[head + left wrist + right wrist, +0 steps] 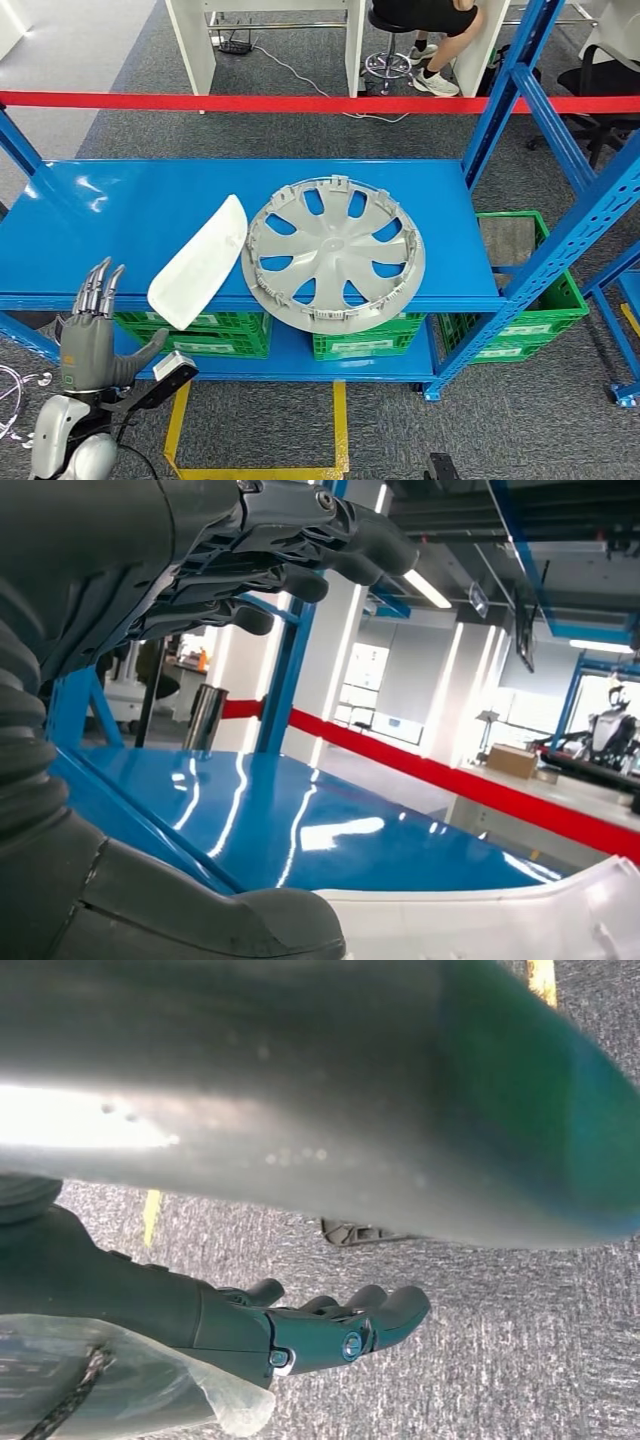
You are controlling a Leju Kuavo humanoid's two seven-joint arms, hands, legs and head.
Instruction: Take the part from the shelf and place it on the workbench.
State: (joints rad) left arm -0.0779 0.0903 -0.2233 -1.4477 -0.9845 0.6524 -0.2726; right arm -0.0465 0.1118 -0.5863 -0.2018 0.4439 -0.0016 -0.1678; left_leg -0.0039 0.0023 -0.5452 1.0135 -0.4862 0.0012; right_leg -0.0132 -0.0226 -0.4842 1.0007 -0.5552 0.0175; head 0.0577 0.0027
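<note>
A white curved plastic part (199, 262) lies on the blue shelf (113, 215), its near end jutting past the front edge. Beside it to the right lies a grey wheel cover (333, 253). My left hand (94, 330) is raised in front of the shelf edge, left of the white part, fingers apart and holding nothing. In the left wrist view its fingers (302, 550) and thumb (226, 920) frame the shelf top, with the white part (513, 915) close by. My right hand (302, 1325) hangs over grey carpet, fingers loosely extended and holding nothing.
Blue uprights (513, 90) stand at the right of the shelf. A red tape (317, 103) runs across behind it. Green crates (521, 300) sit on the lower level. A person sits on a stool (389, 45) beyond. Yellow floor lines (256, 440) mark the carpet in front.
</note>
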